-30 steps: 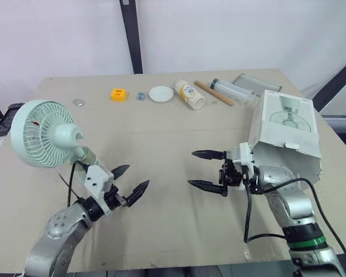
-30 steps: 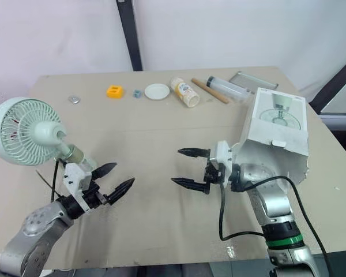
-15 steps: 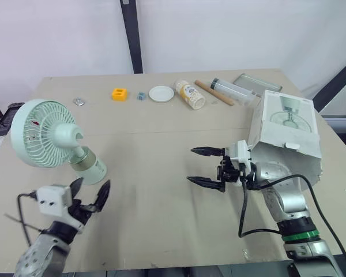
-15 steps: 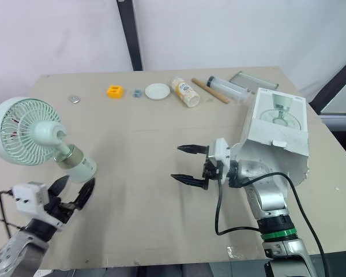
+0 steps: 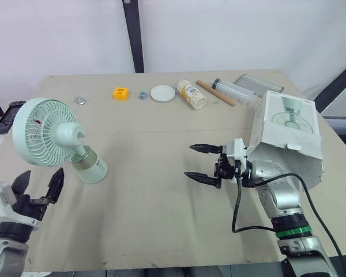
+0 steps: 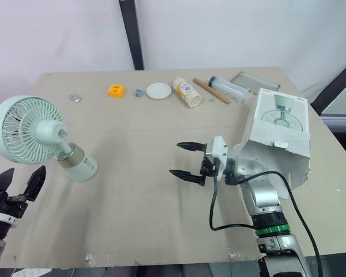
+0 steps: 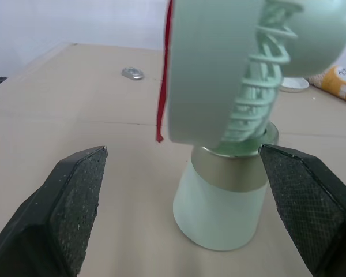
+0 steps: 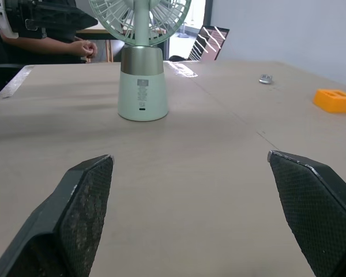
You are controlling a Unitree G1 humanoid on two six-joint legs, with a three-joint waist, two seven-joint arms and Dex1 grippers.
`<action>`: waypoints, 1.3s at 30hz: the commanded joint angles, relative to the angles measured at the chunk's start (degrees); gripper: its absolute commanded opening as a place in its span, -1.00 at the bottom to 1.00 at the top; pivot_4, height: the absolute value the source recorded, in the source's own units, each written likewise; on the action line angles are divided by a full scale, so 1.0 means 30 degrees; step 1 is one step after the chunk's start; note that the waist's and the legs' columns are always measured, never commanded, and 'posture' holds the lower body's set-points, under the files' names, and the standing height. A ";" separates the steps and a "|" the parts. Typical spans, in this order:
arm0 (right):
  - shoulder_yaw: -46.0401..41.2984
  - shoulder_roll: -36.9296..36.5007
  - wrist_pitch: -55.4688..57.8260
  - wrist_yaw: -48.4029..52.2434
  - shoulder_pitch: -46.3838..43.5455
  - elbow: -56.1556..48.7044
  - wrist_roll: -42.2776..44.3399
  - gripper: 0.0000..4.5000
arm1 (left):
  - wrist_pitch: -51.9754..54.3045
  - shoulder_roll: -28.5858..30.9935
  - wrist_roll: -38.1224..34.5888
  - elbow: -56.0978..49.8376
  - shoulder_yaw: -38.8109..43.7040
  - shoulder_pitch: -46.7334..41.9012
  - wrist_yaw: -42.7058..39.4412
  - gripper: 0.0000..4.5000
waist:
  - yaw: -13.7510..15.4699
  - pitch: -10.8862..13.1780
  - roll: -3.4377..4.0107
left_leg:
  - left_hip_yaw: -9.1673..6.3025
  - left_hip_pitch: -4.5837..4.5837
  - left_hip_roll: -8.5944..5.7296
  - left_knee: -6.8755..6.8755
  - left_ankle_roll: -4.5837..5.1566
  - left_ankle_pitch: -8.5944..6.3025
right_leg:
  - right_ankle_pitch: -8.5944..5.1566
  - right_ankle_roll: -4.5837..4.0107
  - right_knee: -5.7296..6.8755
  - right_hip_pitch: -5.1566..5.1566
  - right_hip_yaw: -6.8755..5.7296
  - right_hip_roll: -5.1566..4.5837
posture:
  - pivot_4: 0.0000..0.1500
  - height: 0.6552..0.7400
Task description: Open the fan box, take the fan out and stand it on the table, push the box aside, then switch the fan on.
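Observation:
A pale green fan [image 5: 53, 135] stands upright on its round base [image 7: 222, 199] at the table's left side, its head tilted up. My left gripper [image 5: 40, 186] is open near the table's front left edge, a little short of the fan and not touching it. The white fan box [image 5: 287, 138] lies at the right side with its flap open. My right gripper [image 5: 202, 163] is open just left of the box, pointing across the table toward the fan [image 8: 140, 63].
Along the far edge lie a metal disc [image 5: 79, 100], an orange block [image 5: 120, 93], a white lid [image 5: 162, 93], a patterned bottle [image 5: 191, 94], a wooden stick [image 5: 214, 93], a clear tube [image 5: 233, 90] and a grey tray [image 5: 258, 84]. A person's hand [image 8: 81, 47] shows beyond the table.
My left gripper has drawn back from the fan's base toward the front left edge, leaving the fan standing alone. The right gripper edged slightly left.

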 commanded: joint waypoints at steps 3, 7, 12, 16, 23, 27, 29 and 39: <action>0.0182 0.0499 -0.0787 -0.0117 -0.0239 0.0106 -0.0255 0.95 | 0.0925 0.1778 -0.1304 -0.0191 0.0957 -0.0962 0.0324 1.00 | 0.0000 0.0005 -0.0010 | -0.0004 -0.0002 0.0000 0.0000 -0.0054 0.0029 | 0.0000 0.0000 0.0000 -0.0003 -0.0002 0.0000 | 1.00 1.00; 0.0311 0.0605 -0.1006 -0.0110 -0.0105 0.0083 -0.0363 0.95 | 0.2491 0.3315 -0.3009 -0.0591 0.1068 -0.1214 0.0342 1.00 | -0.0004 0.0006 -0.0009 | -0.0003 -0.0001 0.0001 0.0000 -0.0056 0.0030 | 0.0001 -0.0001 0.0006 -0.0010 0.0002 0.0002 | 1.00 1.00; 0.0336 0.0647 -0.1128 -0.0181 -0.0183 0.0175 -0.0453 0.95 | 0.3307 0.4658 -0.3721 -0.0283 0.1481 -0.1759 0.0487 1.00 | -0.0006 0.0007 -0.0009 | -0.0005 -0.0005 0.0007 -0.0009 -0.0083 0.0030 | 0.0000 -0.0001 0.0007 -0.0029 0.0002 0.0007 | 1.00 1.00; 0.0300 0.0573 -0.1212 -0.0185 -0.0182 0.0221 -0.0534 0.95 | 0.3652 0.5062 -0.4474 -0.0348 0.1708 -0.2288 0.0631 1.00 | -0.0005 0.0007 -0.0009 | -0.0002 -0.0005 0.0006 -0.0009 -0.0086 0.0032 | 0.0001 -0.0001 0.0007 -0.0028 0.0002 0.0005 | 1.00 1.00; 0.0262 0.0482 -0.1240 -0.0142 -0.0165 0.0244 -0.0618 0.95 | 0.4213 0.5554 -0.5418 -0.0362 0.2041 -0.1869 0.0210 1.00 | -0.0008 0.0008 -0.0010 | 0.0001 -0.0006 0.0008 -0.0013 -0.0092 0.0031 | 0.0001 -0.0001 0.0007 -0.0036 0.0006 0.0005 | 1.00 1.00; 0.0197 0.0406 -0.1232 -0.0087 -0.0303 0.0439 -0.0632 0.95 | 0.4432 0.6299 -0.5178 0.0060 0.2319 -0.2027 0.0047 1.00 | -0.0007 0.0009 -0.0008 | 0.0000 -0.0006 0.0006 -0.0013 -0.0087 0.0029 | 0.0001 -0.0002 0.0009 -0.0034 0.0005 0.0004 | 1.00 1.00; 0.0211 0.0410 -0.1267 -0.0057 -0.0352 0.0507 -0.0640 0.95 | 0.4458 0.6535 -0.5026 0.0285 0.2300 -0.2204 -0.0035 1.00 | -0.0008 0.0008 -0.0009 | 0.0000 -0.0005 0.0006 -0.0013 -0.0087 0.0029 | 0.0001 -0.0002 0.0009 -0.0034 0.0004 0.0006 | 1.00 1.00; 0.0351 0.0540 -0.1602 -0.0017 -0.0289 0.0717 -0.0756 0.95 | 0.4471 0.6700 -0.4690 0.0790 0.2090 -0.2577 -0.0623 1.00 | -0.0010 0.0010 -0.0008 | 0.0005 -0.0009 0.0007 -0.0031 -0.0105 0.0038 | 0.0001 -0.0002 0.0009 -0.0051 0.0008 0.0004 | 1.00 1.00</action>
